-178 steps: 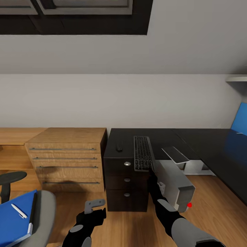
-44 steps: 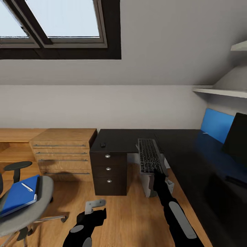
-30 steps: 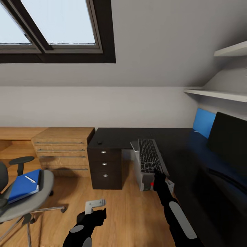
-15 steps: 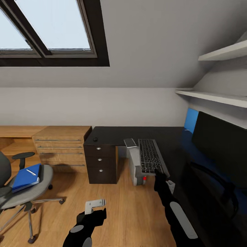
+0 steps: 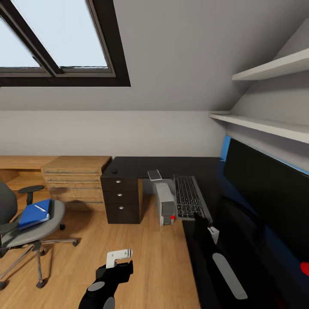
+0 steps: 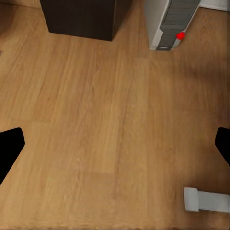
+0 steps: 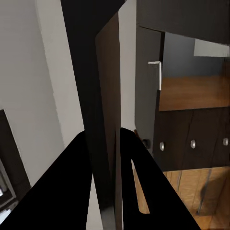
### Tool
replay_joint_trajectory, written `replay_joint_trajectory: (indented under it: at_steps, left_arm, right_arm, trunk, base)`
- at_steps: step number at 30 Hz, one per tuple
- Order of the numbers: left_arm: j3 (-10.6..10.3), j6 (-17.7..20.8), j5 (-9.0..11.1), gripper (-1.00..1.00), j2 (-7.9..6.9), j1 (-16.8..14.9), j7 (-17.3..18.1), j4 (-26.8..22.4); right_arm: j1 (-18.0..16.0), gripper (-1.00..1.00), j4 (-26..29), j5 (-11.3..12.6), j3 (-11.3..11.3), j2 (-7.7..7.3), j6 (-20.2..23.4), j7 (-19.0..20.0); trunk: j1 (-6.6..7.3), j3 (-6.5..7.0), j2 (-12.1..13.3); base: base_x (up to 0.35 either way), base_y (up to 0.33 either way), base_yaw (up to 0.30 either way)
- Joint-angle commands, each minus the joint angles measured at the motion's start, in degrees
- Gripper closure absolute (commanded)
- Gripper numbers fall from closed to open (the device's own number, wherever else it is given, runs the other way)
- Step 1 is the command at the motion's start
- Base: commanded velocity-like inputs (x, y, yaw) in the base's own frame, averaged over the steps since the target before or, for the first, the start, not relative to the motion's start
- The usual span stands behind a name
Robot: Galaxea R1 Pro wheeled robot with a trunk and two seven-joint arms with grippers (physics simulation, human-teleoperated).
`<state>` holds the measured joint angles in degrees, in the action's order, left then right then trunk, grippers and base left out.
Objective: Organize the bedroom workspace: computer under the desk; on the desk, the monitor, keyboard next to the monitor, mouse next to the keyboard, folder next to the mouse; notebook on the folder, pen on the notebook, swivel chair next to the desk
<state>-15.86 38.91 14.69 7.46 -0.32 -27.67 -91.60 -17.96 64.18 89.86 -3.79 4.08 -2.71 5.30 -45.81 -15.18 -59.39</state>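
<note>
Keyboard (image 5: 187,198) clamped in right end effector (image 5: 198,218) above glossy black desk (image 5: 206,171), left end effector (image 6: 115,148) wide apart, empty.

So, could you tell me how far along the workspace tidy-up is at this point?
Done: the monitor stands on the desk, the computer sits under it, the mouse is on its far end. In hand: the right claw holds the keyboard. Left: the folder and pen lie on the swivel chair.

The right arm is extended forward, its gripper (image 5: 198,218) clamped on the near end of the keyboard (image 5: 187,197); the left gripper (image 5: 115,262) is held low (fingers spread, nothing between them)
</note>
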Motion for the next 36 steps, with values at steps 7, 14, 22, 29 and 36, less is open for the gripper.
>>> replay_joint_trajectory:
  at_steps: [7, 14, 22, 29, 36]
  left_arm:
    - [-0.05, 0.12, 0.6, -1.0, 0.01, -0.03, -0.54, -0.07]
    - [-0.05, 0.06, 0.6, -1.0, 0.01, -0.03, -0.54, -0.07]
    - [-0.05, -0.37, 0.53, -1.0, -0.93, -0.03, -0.37, 0.1]
    - [-0.05, -0.07, 0.6, -1.0, -1.22, -0.03, -0.37, 0.1]
    - [-0.05, -0.23, 0.6, -1.0, -1.22, -0.03, -0.37, 0.1]
  right_arm:
    - [-0.05, 1.0, -2.5, 0.59, -0.11, -0.43, -0.5, 0.54]
    - [-0.06, 1.0, -5.25, 0.58, 0.0, -1.21, -0.31, 0.42]
    - [-0.14, 1.0, -7.53, 0.54, -0.05, -1.72, -0.28, 0.16]
    - [-0.23, 1.0, -8.97, -0.85, -0.08, -2.64, -0.15, 0.18]
    - [-0.23, 1.0, -9.03, -1.07, -0.08, -3.21, -0.11, 0.04]
  trunk:
    - [1.13, 0.84, 1.97]
    - [1.13, 0.84, 1.97]
    - [1.13, 0.84, 1.97]
    - [1.13, 0.84, 1.97]
    - [1.13, 0.84, 1.97]
  base:
    - [-0.283, -0.231, 0.0]
    - [-0.168, -0.137, 0.0]
    - [-0.008, -0.174, 0.0]
    - [0.0, -0.086, 0.0]
    - [0.044, -0.027, 0.0]
